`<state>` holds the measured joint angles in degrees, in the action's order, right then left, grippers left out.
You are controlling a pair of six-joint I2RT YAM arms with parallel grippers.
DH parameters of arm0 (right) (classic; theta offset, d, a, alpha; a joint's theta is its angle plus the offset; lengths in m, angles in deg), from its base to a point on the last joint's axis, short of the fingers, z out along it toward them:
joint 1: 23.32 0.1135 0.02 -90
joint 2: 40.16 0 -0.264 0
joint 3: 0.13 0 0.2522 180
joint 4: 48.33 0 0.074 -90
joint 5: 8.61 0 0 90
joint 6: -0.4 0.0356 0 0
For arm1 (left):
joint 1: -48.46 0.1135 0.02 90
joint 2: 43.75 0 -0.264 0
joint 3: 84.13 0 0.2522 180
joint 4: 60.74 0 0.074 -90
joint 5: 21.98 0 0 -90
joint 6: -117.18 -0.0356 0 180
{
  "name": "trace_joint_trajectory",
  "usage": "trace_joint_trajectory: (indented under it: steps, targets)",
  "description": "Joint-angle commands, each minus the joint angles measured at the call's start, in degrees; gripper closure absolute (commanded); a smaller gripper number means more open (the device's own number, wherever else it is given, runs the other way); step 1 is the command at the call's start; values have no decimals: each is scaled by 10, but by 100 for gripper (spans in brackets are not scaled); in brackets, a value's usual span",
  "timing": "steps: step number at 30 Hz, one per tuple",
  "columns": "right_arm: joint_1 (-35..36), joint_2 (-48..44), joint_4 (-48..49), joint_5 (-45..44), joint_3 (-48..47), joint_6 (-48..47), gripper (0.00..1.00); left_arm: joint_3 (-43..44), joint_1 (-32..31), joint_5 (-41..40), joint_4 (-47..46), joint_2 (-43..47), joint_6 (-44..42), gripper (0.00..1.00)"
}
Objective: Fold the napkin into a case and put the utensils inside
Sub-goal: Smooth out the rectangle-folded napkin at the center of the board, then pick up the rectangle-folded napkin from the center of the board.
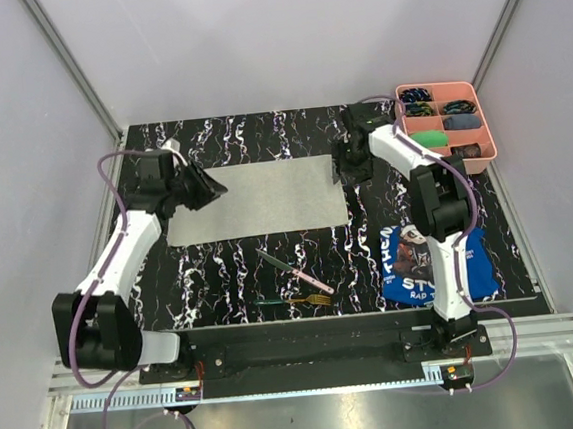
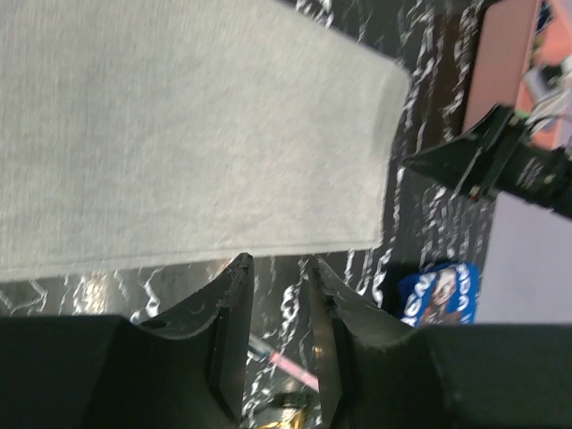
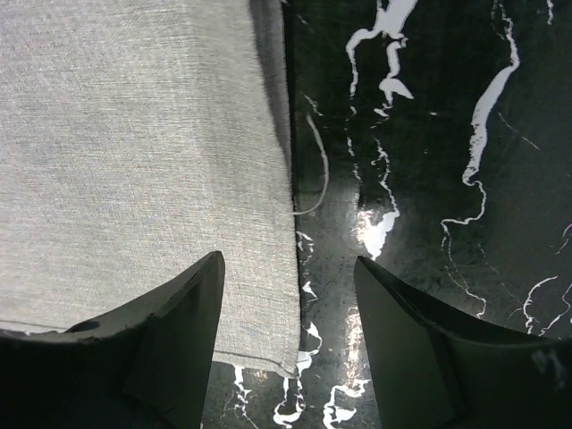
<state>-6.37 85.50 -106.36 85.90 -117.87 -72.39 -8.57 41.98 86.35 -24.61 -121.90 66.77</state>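
- Left gripper (image 2: 278,264): fingers parted by a narrow gap with nothing between them. The tips hover high above the left part of the cloth, not touching it as far as the wrist view shows.
- Right gripper (image 3: 288,259): fingers spread wide and empty, straddling the cloth's right-hand edge, one finger over fabric and the other over bare table.
- Thin light grey woven napkin (image 1: 255,199): lies flat as a wide rectangle on the black white-veined marble-pattern table (image 1: 260,137), in the middle and nearer the far edge. A line along one border could be a hem or a second layer; cannot tell which.
- Handling, judged: very light and limp, with no stiffness to hold a crease unaided. The weave should grip well, but the sheet is likely to slide on the glossy top. Best hold is a pinch at the corners or edge, one per arm, with a fingertip worked under the border.
- Pink-handled dark-bladed knife (image 1: 294,271) and green-handled gold-tined fork (image 1: 294,300): near the table's near edge, centre, apart from the napkin, not yet inside.
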Motion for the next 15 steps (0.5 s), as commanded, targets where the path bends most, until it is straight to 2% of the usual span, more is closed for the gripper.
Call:
trace_joint_trajectory:
  steps: [1,12,15]
  targets:
    - [33,3,14,-78,-6,-19,31,-40,-15,-15,5,74,-39,66]
    - [55,42,38,-89,4,-1,36,-103,-23,-6,58,181,-96,65]
    - [63,53,38,-95,6,6,46,-112,-22,-5,60,183,-104,65]
